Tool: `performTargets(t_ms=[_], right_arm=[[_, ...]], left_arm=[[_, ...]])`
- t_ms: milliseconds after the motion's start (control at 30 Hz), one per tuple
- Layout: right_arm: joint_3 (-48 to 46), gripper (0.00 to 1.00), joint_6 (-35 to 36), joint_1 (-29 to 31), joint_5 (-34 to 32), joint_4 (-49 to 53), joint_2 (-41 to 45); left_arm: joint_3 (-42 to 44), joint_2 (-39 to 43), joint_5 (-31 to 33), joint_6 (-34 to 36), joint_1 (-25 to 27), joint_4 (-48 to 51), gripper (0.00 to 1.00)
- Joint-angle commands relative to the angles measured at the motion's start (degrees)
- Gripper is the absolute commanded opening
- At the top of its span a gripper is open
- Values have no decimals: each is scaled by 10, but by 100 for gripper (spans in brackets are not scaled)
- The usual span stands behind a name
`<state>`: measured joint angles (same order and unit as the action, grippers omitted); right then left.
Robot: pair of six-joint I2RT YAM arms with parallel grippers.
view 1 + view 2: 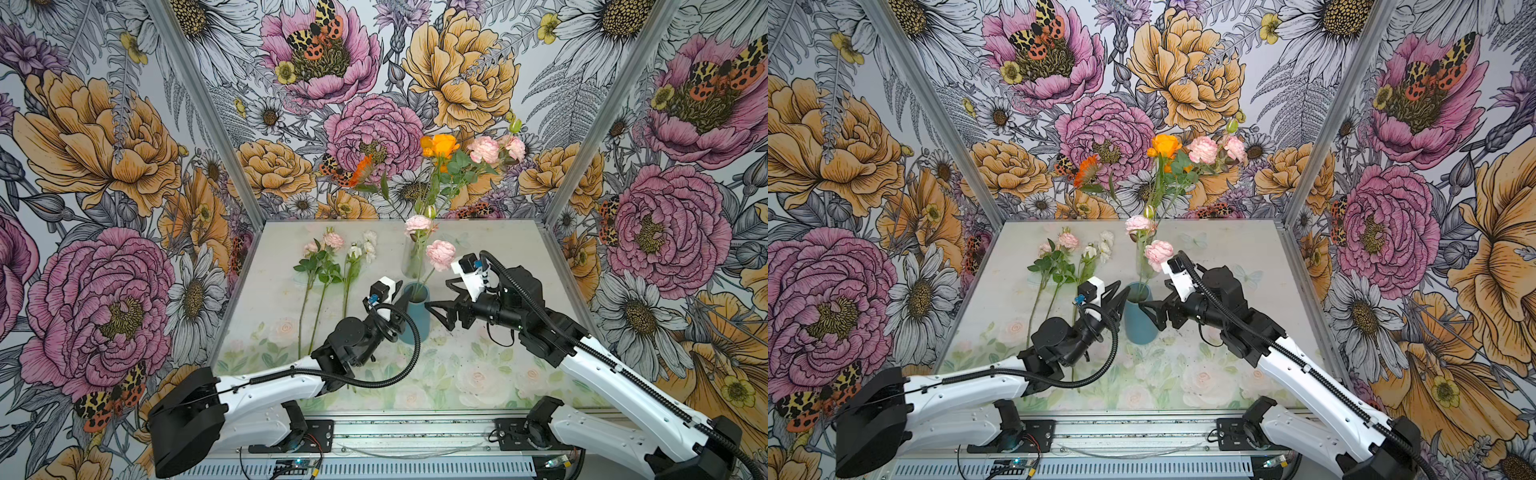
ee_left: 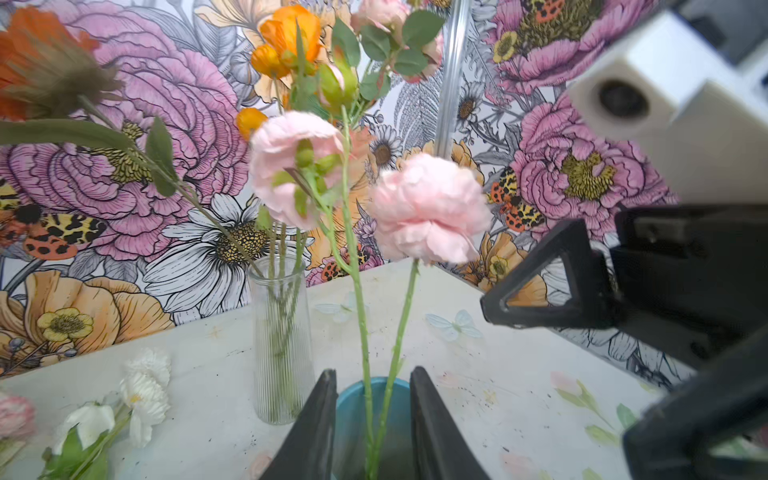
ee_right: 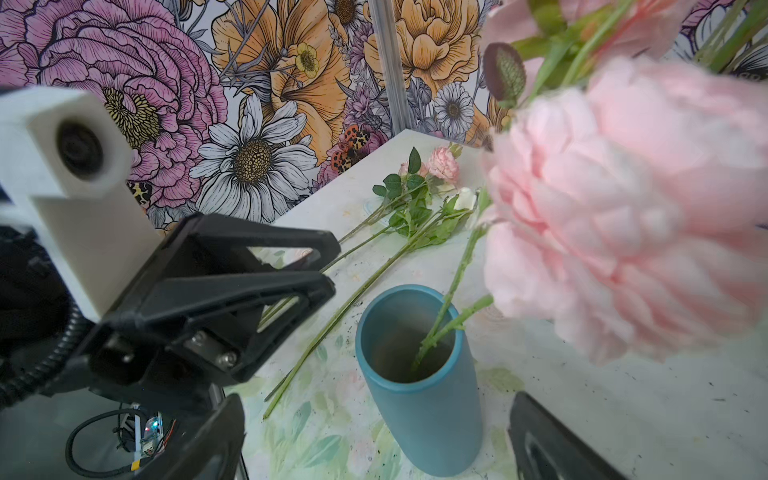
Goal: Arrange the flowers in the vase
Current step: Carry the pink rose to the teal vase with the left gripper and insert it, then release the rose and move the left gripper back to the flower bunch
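Note:
The blue vase (image 1: 417,318) (image 1: 1139,322) stands mid-table with two pale pink flowers (image 1: 441,254) (image 2: 428,208) in it. Their green stems (image 2: 365,332) rise between the fingers of my left gripper (image 2: 374,415) (image 1: 404,296), which is open at the vase's rim and touches neither stem. My right gripper (image 3: 376,401) (image 1: 440,297) stands wide open just right of the vase (image 3: 424,399), holding nothing. More flowers (image 1: 322,266) (image 3: 409,199), pink and white, lie flat on the table to the left.
A clear ribbed glass vase (image 1: 412,259) (image 2: 282,345) behind the blue one holds orange and pink flowers (image 1: 440,145). Flower-patterned walls close in the table (image 1: 498,374) on three sides. The two arms' bases sit at the front edge.

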<state>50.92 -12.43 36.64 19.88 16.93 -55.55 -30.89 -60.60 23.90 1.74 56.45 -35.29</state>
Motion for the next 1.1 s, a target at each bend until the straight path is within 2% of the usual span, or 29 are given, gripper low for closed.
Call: performTargets(t_ms=[0,100,167,267,367,433,567,800,1067], right_arm=[[-4,100,1,-2,11,-16,18],[-11,99,-4,-2,13,-15,37],[-13,99,-7,-1,23,-12,40],[-17,100,-8,5,35,-12,26],[-21,99,-1,24,31,-11,3],[-22,98,1,40,22,-12,-10],[-17,98,-2,79,19,-12,-34],[-27,99,-9,111,15,-13,-31],[-38,99,-3,111,18,-14,-7]], left_arm=[[-62,75,70,-42,-36,243,39],[-110,118,68,-163,-128,436,45],[-136,124,25,-252,-220,565,46],[-152,98,-69,-324,-349,675,45],[-143,42,-176,-342,-434,689,48],[-141,-4,-192,-348,-457,684,48],[-160,-103,-127,-356,-479,682,48],[-251,-286,-172,-329,-547,696,44],[-292,-348,-139,-290,-557,699,44]])
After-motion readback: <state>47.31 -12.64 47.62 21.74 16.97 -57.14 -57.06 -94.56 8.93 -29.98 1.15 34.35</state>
